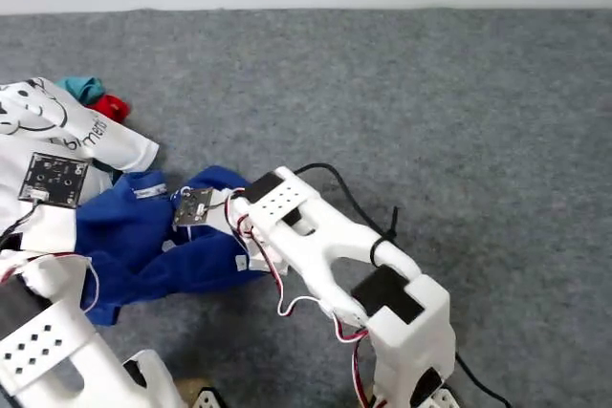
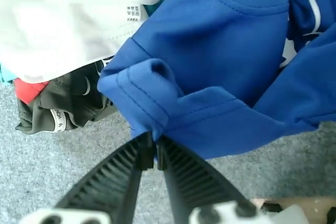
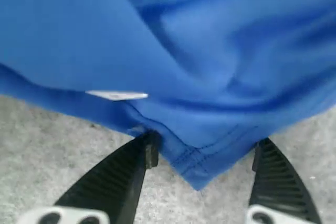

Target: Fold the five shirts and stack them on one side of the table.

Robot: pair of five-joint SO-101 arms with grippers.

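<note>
While left claw (image 2: 150,149) pinches blue shirt (image 2: 226,51) hem, right claw (image 3: 206,153) gapes around its edge.

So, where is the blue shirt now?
High view: the blue shirt lies crumpled at the picture's left, against the white shirt, its hem pinched in the left claw, the right claw open around another edge.

A robotics lab: exposed-wire white arm (image 1: 335,246) on grey felt tabletop (image 1: 478,102).

My grey, carpet-textured tabletop (image 1: 459,93) carries a heap at 1 side: blue shirt (image 1: 134,231), white shirt (image 1: 115,148), teal cloth (image 1: 84,89), red cloth (image 1: 111,106).
</note>
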